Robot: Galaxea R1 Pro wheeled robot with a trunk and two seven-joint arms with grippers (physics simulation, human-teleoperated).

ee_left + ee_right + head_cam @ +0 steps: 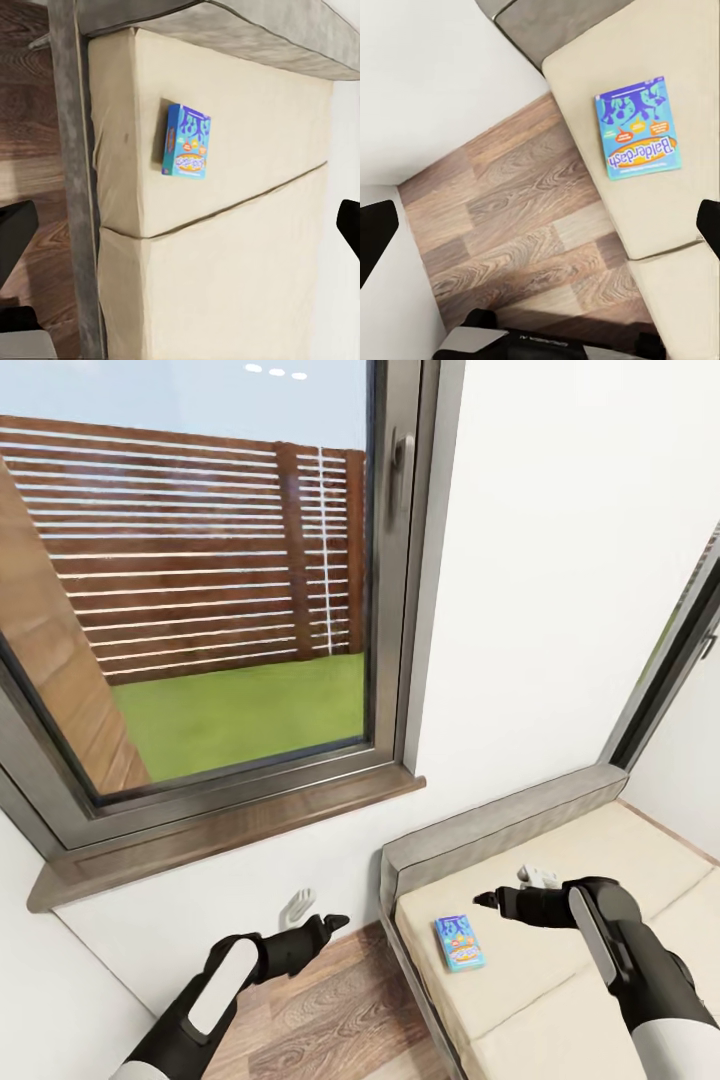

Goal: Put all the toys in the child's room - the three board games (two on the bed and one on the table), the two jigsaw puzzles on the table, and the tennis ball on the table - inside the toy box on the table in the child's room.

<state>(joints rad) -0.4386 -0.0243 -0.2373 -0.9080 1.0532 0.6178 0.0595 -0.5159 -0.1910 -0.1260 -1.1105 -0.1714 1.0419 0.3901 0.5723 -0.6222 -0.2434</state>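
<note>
Both our arms reach forward. Left claw (325,926) sits low over the wood floor (320,1010), tips look apart. Right claw (495,901) hovers over the bed (560,1000), can't tell if apart or together. Blue board game (460,943) lies flat on the beige mattress near the grey headboard (500,825), just beside the right claw, not touching. Right wrist view reads its cover, "Balderdash" (639,127); left wrist view shows the mattress seam (225,210). Beyond: window (200,580), fence, grass.

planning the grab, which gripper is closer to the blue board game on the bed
The right gripper, hovering over the beige mattress just beside the flat blue game box; the left gripper hangs over the wood floor.
</note>
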